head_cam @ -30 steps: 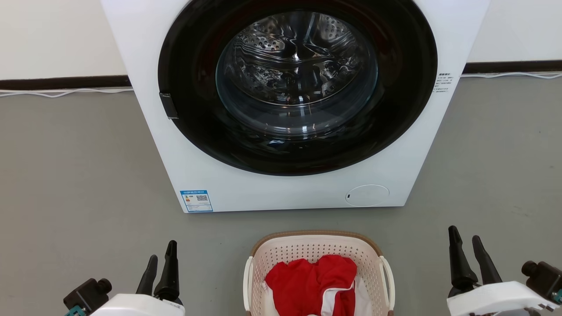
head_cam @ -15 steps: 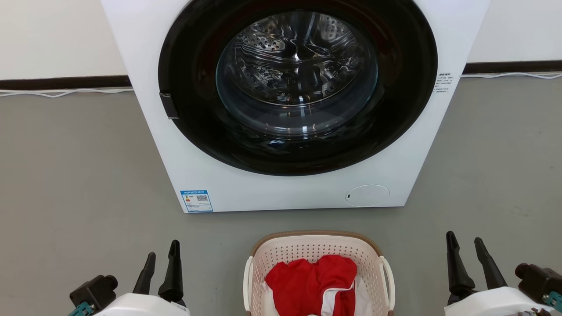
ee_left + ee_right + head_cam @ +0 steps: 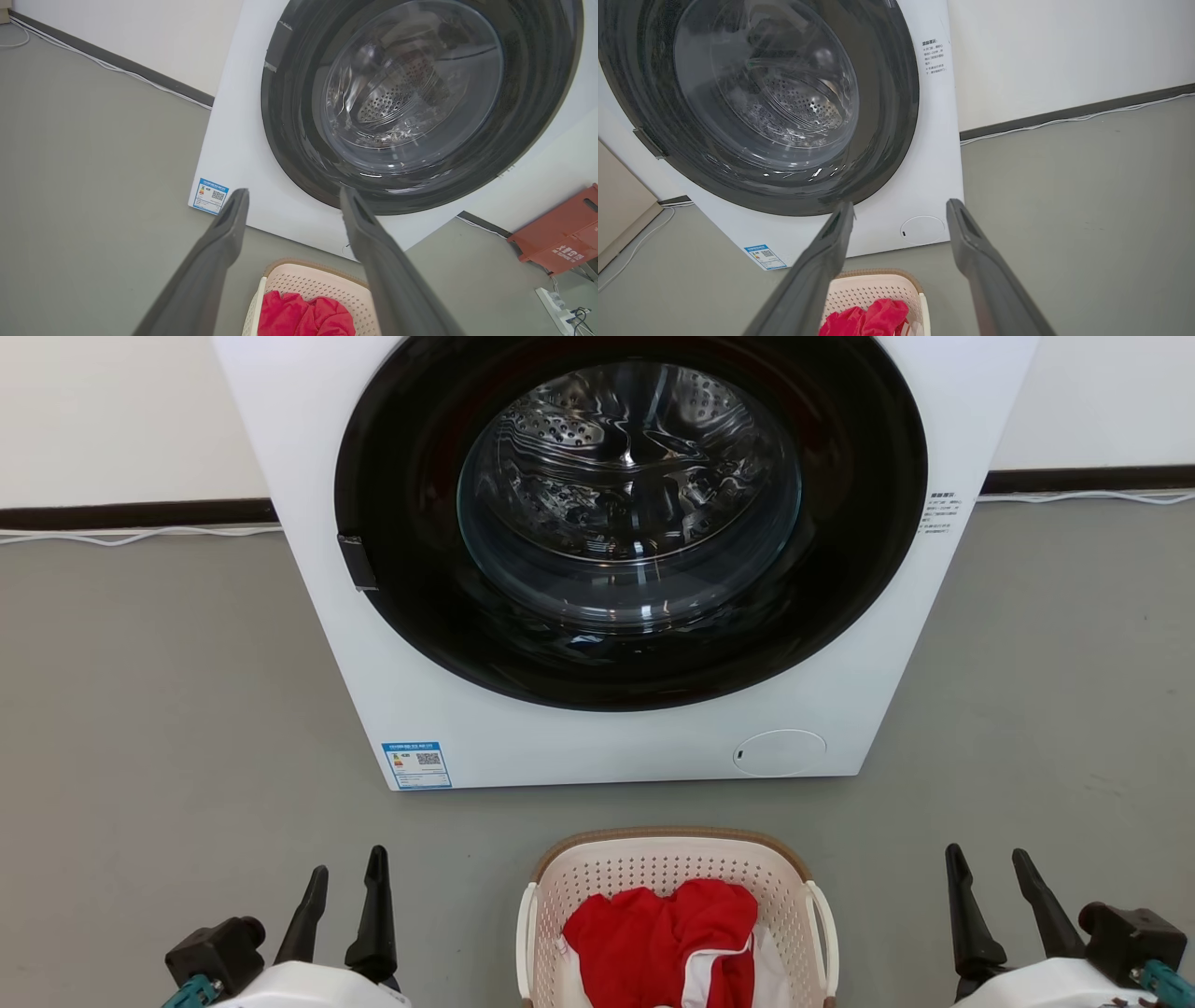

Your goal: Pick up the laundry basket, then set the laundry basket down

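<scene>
Left end effector (image 3: pixel 348 861) and right end effector (image 3: pixel 985 850) low at either side, both spread apart and empty.

brown-rimmed cream perforated laundry basket (image 3: pixel 653 868), red and perhaps white cloth (image 3: pixel 653 933), grey floor (image 3: pixel 140 709)

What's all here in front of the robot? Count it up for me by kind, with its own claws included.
1 washing machine
1 laundry basket
1 red cloth heap inside the basket
2 grippers: left gripper, right gripper
Total: 5
</scene>
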### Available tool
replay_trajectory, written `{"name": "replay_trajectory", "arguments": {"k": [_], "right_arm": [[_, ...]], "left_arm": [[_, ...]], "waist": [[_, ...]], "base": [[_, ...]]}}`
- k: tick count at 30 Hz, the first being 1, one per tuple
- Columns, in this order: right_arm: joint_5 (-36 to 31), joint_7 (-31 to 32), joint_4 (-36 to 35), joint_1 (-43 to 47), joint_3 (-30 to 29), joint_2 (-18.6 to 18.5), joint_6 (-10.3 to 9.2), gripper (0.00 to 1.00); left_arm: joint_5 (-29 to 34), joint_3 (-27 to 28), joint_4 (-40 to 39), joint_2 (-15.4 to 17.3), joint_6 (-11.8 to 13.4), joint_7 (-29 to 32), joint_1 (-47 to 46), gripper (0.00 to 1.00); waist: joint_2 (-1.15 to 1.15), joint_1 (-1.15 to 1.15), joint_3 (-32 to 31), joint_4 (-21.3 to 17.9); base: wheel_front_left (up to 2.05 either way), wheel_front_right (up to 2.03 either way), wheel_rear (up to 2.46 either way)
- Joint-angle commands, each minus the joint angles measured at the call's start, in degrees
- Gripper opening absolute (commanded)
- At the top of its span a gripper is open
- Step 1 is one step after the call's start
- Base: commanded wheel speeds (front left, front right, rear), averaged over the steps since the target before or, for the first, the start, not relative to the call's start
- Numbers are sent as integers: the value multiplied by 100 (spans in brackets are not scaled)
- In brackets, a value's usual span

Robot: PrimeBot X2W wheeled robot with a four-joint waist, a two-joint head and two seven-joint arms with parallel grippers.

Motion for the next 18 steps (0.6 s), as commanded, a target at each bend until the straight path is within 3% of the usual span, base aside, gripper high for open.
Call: {"name": "replay_trajectory", "arguments": {"k": [1,18], "right_arm": [[-189,-128,-98,-299,123,-123,36,100],[-1306,-407,23,-391,180,-204,42,100]], "left_arm": [[190,120,-121,60,43,-95,-211,100],[1153,86,-90,74,100,-374,-210,100]], "waist": [[0,0,-1,2],[0,0,-15,22]], "base": [[0,0,0],[0,0,0]]}}
